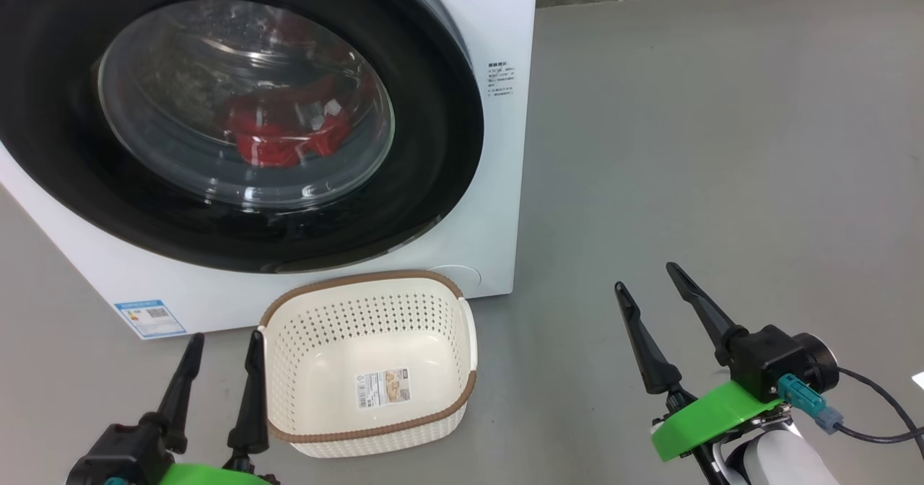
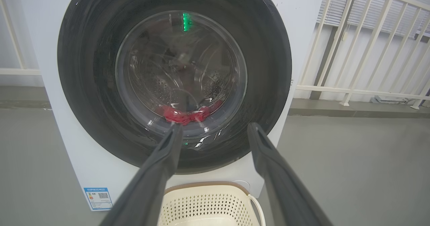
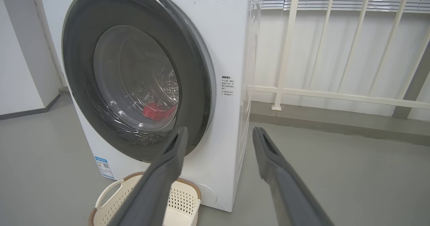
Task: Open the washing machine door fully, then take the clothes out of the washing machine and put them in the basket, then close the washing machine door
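Observation:
The white washing machine (image 1: 498, 203) stands ahead with its round black-rimmed door (image 1: 433, 124) against its front, slightly ajar at the right edge in the right wrist view (image 3: 201, 84). Red clothes (image 1: 281, 135) lie in the drum behind the glass (image 2: 186, 115) (image 3: 158, 111). The cream basket (image 1: 462, 326) sits empty on the floor before the machine. My left gripper (image 1: 224, 348) is open at the basket's left side, low in the head view. My right gripper (image 1: 646, 290) is open over bare floor, right of the basket, holding nothing.
Grey floor (image 1: 722, 146) stretches to the right of the machine. A white railing (image 3: 336, 95) and wall run behind it. A blue sticker (image 1: 150, 317) marks the machine's lower left corner. A cable (image 1: 881, 413) trails from my right wrist.

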